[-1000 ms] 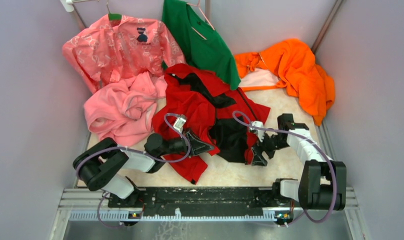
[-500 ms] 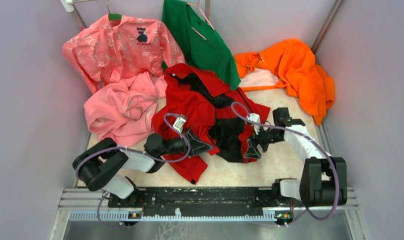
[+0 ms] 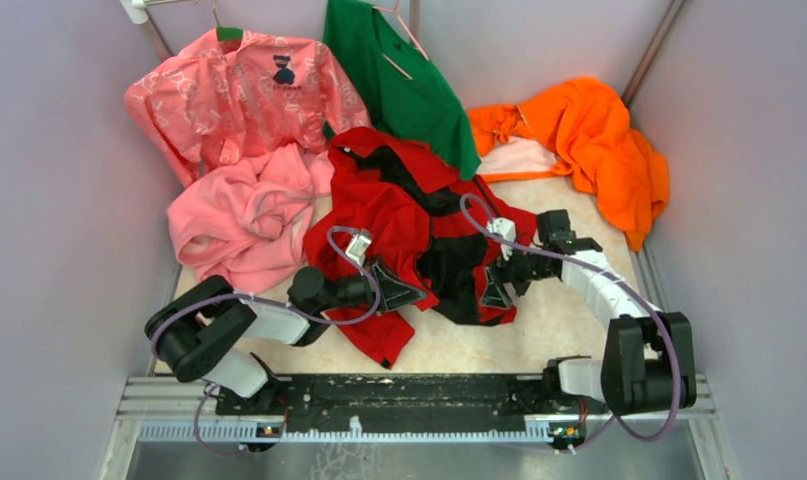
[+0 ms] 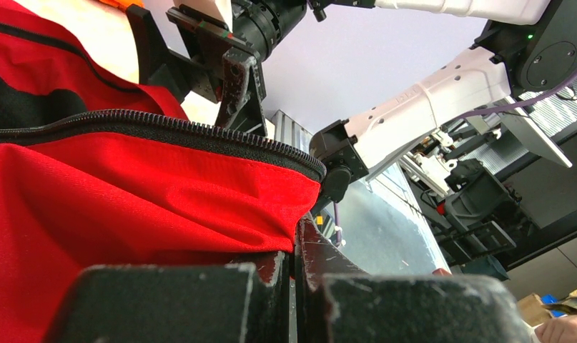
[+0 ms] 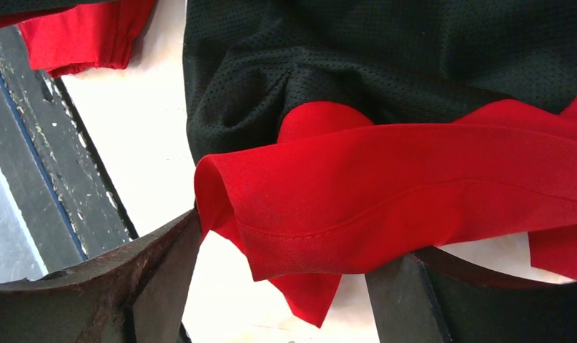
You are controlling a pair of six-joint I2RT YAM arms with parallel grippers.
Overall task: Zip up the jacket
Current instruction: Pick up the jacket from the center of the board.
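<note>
The red jacket (image 3: 389, 215) lies crumpled and unzipped in the middle of the table, its black lining (image 3: 459, 265) showing. My left gripper (image 3: 416, 294) is shut on the jacket's left front edge. In the left wrist view that gripper (image 4: 297, 246) pinches red cloth just below the dark zipper teeth (image 4: 199, 132). My right gripper (image 3: 493, 290) stands open at the jacket's right lower corner. Seen from the right wrist, the red hem (image 5: 385, 186) hangs between the spread fingers (image 5: 160, 275) of this gripper (image 5: 292, 246), below the black mesh lining (image 5: 385, 57).
A pink fleece (image 3: 244, 220) lies left of the jacket. On the back wall hang a pink patterned shirt (image 3: 239, 95) and a green shirt (image 3: 399, 75). An orange garment (image 3: 594, 140) fills the back right corner. Walls stand close on both sides.
My right gripper has moved left and a little away from the bases, until its open jaws straddle the jacket's right lower corner. The left gripper has held still.
</note>
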